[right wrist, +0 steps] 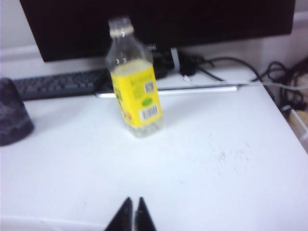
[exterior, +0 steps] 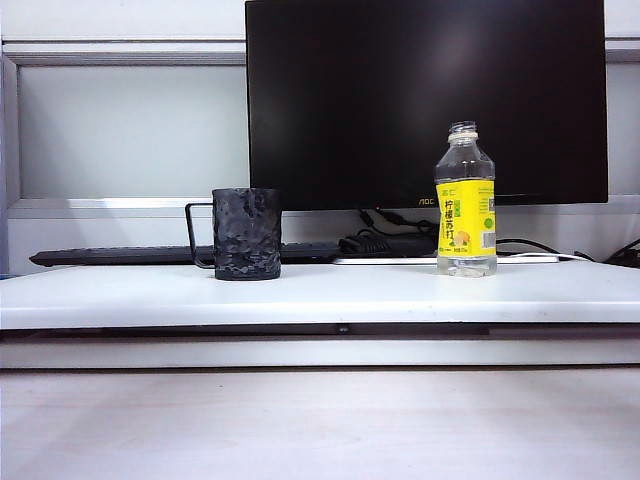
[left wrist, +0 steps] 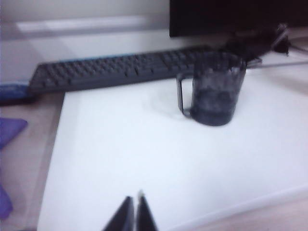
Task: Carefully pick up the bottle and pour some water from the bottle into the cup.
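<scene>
The clear plastic bottle with a yellow label (exterior: 466, 200) stood right of centre on the white worktop (exterior: 320, 295), well apart from the dark mottled cup (exterior: 246, 234) at centre-left. A black keyboard (exterior: 130, 255), dark monitor (exterior: 425, 100) and cables (exterior: 385, 240) lay behind them. The left gripper (left wrist: 134, 211) and right gripper (right wrist: 134, 214) were held back in front of the worktop, fingers pressed together, empty.

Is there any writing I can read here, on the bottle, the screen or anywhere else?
"AOC": pale letters on the monitor's lower bezel, small but legible in the exterior view.
"柠檬苏打": dark characters down the bottle's yellow label; my reading is uncertain.
Barcode and fine print on the label: too small to read.
Keyboard keys: blurred.
Cup: none.
</scene>
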`<action>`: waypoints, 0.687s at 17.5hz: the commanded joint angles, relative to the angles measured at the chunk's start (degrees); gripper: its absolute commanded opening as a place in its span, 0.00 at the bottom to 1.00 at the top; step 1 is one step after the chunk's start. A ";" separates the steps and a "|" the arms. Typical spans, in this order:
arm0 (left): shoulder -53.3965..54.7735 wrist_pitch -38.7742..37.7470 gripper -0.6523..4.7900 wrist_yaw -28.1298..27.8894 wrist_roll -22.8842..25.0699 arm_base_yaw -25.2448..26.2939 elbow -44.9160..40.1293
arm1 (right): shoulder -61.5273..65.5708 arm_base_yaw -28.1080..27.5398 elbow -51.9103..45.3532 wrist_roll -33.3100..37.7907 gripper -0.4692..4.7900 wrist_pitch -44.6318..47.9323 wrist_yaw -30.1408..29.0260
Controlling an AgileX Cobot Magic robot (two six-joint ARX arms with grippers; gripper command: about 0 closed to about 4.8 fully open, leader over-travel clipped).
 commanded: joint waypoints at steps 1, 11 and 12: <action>-0.02 -0.70 0.11 -0.15 -0.24 0.09 -0.20 | -0.04 -0.02 -0.39 0.00 0.09 -2.47 1.29; -0.04 -1.03 0.11 -0.13 -0.22 0.09 -0.26 | -0.04 0.00 -0.35 0.07 0.19 -4.61 1.05; -0.52 -1.05 0.11 -0.15 -0.24 0.13 -0.48 | -0.09 -0.02 -0.35 0.07 0.19 -4.59 1.05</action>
